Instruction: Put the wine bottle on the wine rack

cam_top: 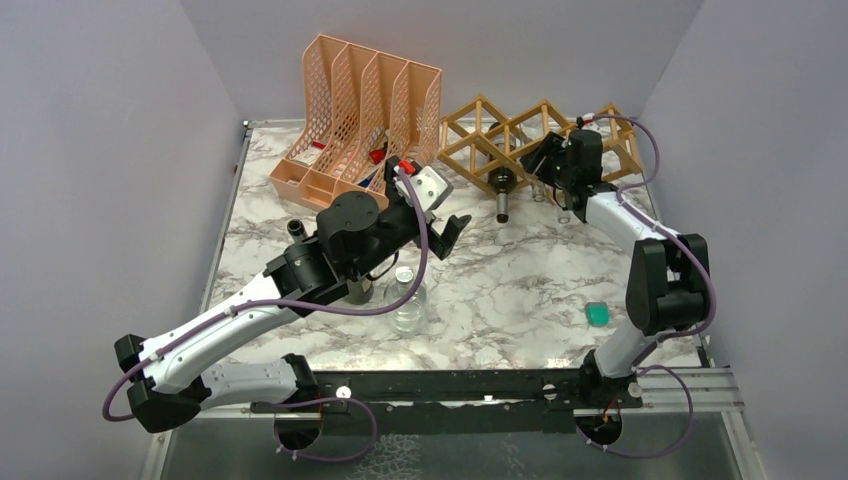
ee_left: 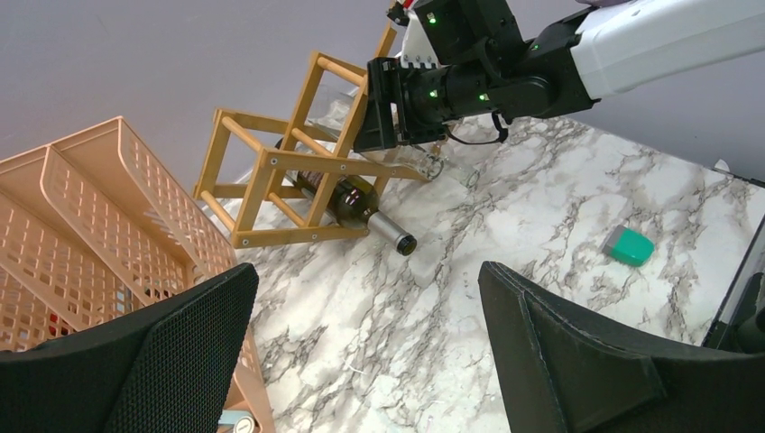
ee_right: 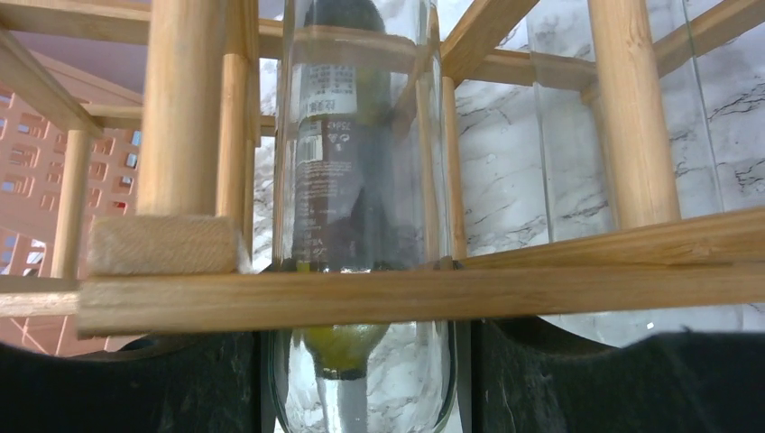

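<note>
The left gripper [ee_left: 370, 275] hangs over the marble table [cam_top: 500, 290], jaws wide apart and holding nothing, well clear of the work.

Farther back, the right gripper [ee_right: 361, 379] has its jaws half closed on the clear bottle [ee_right: 356, 225], one finger against each side of the glass. The main risk, as I judge it, is letting go before the bottle is carried by the rack [ee_right: 586, 281]. Smooth glass on thin slats could slide back out towards the arm and roll across the table. Pushing deeper has its own hazard, since the rack looks light and could shift. The dark bottle [ee_left: 350, 198] in the next cell could be jostled. The fingers sit just under the front slat, so lifting carelessly on the way out might catch it.

The clear bottle runs straight away from the jaws, passing behind the front slat and into a cell. Its near end lies between the fingers. How far its far end reaches is hidden.
</note>
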Motion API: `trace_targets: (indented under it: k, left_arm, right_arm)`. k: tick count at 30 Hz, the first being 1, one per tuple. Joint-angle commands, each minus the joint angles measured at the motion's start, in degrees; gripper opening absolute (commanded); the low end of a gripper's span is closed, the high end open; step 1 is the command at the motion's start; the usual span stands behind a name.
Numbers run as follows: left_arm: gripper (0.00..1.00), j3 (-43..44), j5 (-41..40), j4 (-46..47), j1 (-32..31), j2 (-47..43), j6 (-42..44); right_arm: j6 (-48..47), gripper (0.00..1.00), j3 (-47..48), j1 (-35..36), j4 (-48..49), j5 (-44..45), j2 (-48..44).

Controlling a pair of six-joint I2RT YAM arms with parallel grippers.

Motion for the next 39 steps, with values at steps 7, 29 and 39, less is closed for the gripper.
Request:
trace_targets:
  k: [7,29,39]
  left_arm:
    - [0.99,2.18,-1.04,-1.16,-0.13,-1.09,0.06]
    - [0.99,2.02,-2.13,-1.88,-0.15,-1.27,-0.19]
    - [0.99,1.86,-2.45,-2.01,-0.08,-1.18,-0.84]
  right_arm:
    - [-0.94,0.66,3.68,-0.4,1.44,0.05,2.18]
    - [-5.75,0.87,6.49,-0.35,-12.22,5.95,-3.11]
    - [-8.0,0.86,5.08,-0.35,-21.53,2.4,-9.41]
